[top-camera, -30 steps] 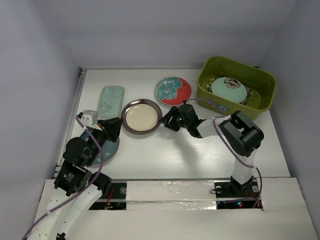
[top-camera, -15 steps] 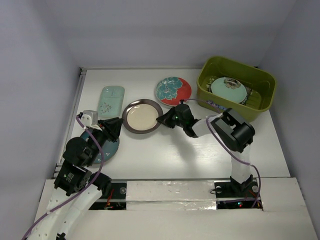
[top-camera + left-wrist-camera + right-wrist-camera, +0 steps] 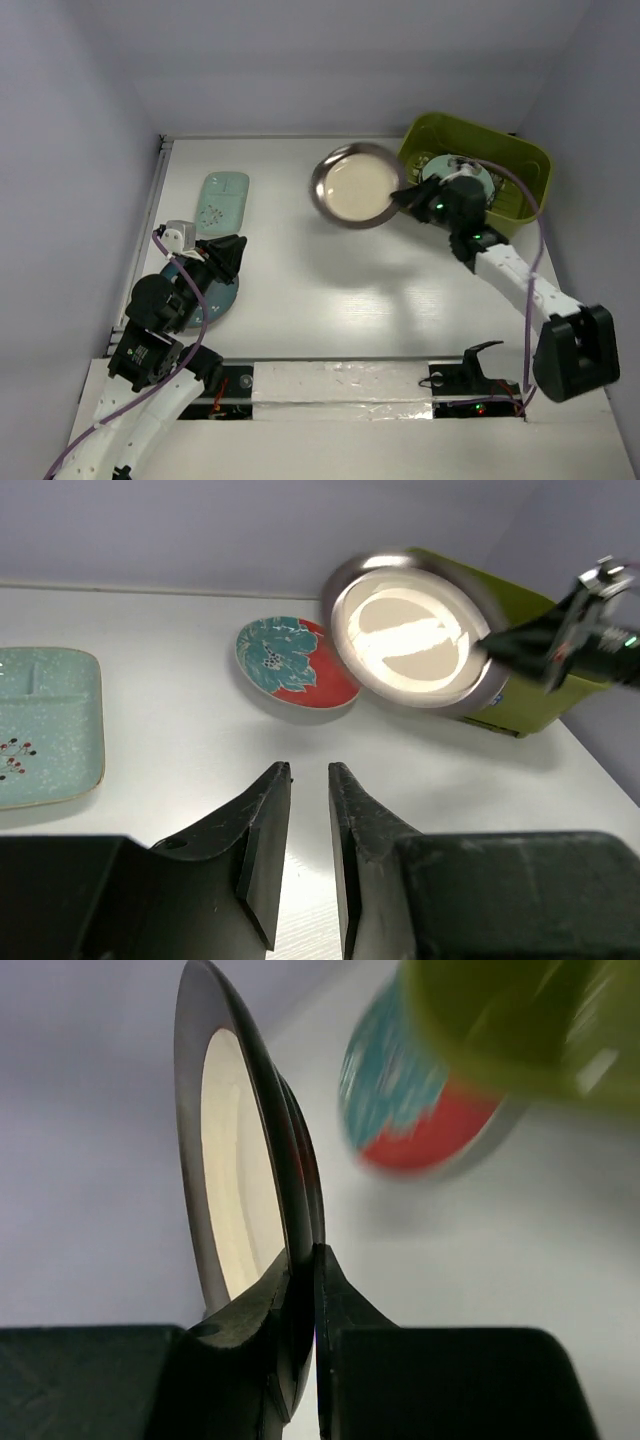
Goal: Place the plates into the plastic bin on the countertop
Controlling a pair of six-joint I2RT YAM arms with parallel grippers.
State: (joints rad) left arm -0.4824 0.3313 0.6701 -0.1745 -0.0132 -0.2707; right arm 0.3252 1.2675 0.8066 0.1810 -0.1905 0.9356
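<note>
My right gripper (image 3: 403,196) is shut on the rim of the brown-rimmed cream plate (image 3: 355,187) and holds it tilted in the air, just left of the olive-green plastic bin (image 3: 470,125). In the right wrist view the gripper (image 3: 303,1250) pinches the plate (image 3: 235,1160) edge-on. The red-teal floral plate (image 3: 295,663) lies on the countertop (image 3: 330,290), hidden under the held plate in the top view. A mint round plate (image 3: 478,185) lies in the bin. My left gripper (image 3: 235,250) is empty, its jaws a narrow gap apart, over the dark teal plate (image 3: 215,297).
The pale mint rectangular plate (image 3: 221,201) lies at the back left of the countertop. Pale grey walls (image 3: 100,150) close in the left, back and right sides. The bin stands in the back right corner.
My right gripper closed on the cream plate's rim and lifted it up and to the right, toward the bin. The floral plate is now covered in the top view. My left arm has not moved.
</note>
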